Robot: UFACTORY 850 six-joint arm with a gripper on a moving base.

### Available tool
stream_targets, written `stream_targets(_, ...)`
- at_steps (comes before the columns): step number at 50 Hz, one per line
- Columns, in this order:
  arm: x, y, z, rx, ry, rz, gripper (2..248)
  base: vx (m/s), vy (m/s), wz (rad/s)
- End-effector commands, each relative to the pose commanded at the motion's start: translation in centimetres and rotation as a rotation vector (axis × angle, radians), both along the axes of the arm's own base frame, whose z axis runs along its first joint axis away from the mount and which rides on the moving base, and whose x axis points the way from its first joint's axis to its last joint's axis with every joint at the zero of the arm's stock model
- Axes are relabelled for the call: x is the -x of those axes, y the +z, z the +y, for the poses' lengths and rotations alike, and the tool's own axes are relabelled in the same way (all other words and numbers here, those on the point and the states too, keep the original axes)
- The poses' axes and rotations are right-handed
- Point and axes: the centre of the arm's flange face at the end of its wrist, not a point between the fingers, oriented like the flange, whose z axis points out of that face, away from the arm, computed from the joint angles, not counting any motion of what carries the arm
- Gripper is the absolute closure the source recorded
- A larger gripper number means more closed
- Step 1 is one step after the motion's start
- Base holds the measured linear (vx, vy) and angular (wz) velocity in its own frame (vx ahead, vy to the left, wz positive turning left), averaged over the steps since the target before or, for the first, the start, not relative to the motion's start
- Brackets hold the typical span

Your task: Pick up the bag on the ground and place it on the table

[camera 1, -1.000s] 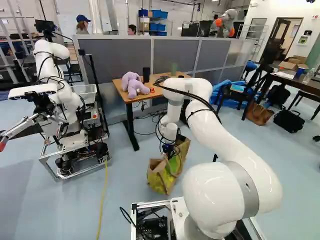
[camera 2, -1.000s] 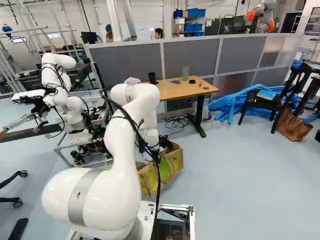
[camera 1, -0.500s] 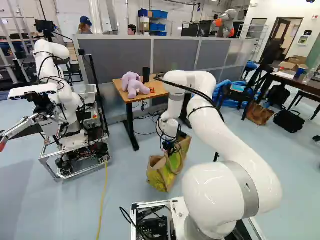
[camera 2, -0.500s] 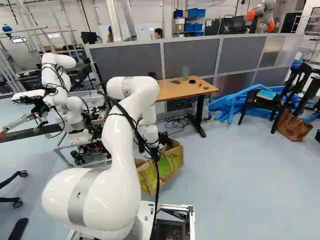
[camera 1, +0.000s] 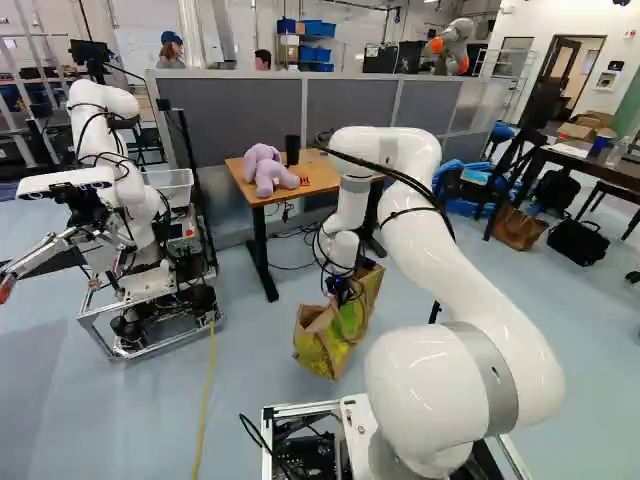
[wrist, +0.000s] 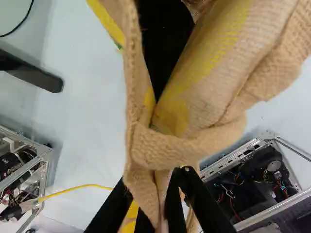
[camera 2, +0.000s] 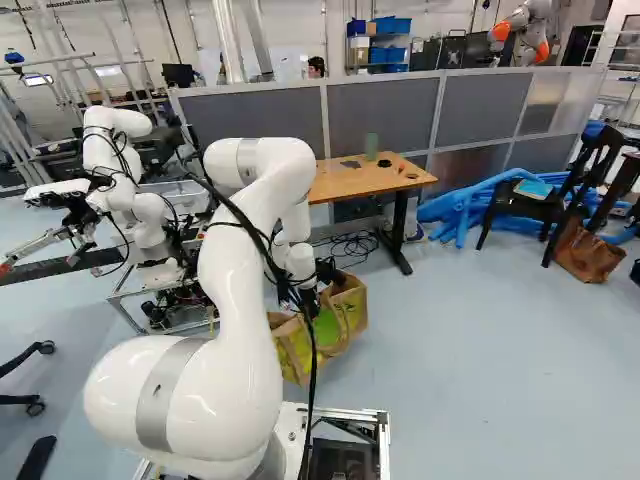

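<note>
1 bag (camera 1: pixel 322 350); fabric (wrist: pixel 146 189) btwn fingers (camera 1: pixel 342 291), both touching; rest ahead

Bag (wrist: pixel 209 87): just ahead of the gripper (camera 1: pixel 343 290), its mouth was too dark to show contents; its far side ran past the wrist view's edge.
Finger pads: hidden at the bag's cloth.
Fingertips: too small to pick out among the cables (camera 2: pixel 286 288) in the base views.
Table (camera 2: pixel 372 178): beyond the gripper, partly behind the arm (camera 2: pixel 235 300).
Purple toy (camera 1: pixel 265 170): beyond the gripper, fully covered in the right base view.
</note>
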Motion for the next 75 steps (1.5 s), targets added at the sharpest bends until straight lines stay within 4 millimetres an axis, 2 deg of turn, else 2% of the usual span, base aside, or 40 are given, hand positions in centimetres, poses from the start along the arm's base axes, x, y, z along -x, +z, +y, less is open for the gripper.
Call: stream_targets(75,0.7,11.4,0.1,-0.034,-0.001,-0.038,229,0.0,0.0,0.0)
